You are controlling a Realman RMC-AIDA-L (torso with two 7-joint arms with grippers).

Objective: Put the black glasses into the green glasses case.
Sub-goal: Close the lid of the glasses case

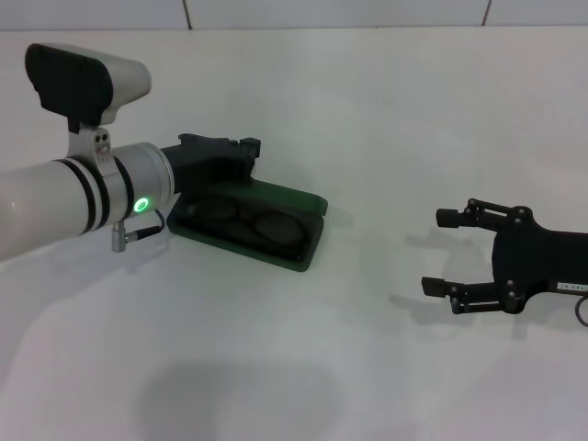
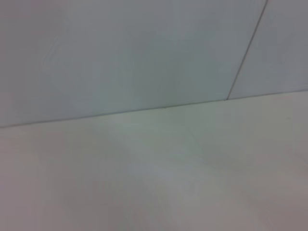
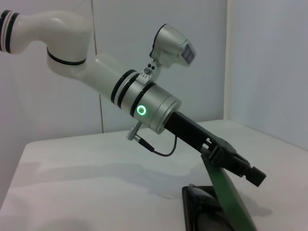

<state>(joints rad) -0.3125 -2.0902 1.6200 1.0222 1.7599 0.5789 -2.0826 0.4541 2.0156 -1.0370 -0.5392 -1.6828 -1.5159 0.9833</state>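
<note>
White table (image 1: 367, 110), pale panelled wall (image 2: 120, 53) behind.

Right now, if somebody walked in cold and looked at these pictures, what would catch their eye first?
Probably the left arm's green ring light at mid-left, with the left pincer at the raised lid of the green glasses case. The black glasses already lie inside the case. Off to the right, the right pincer hovers open over the white table, idle.
</note>
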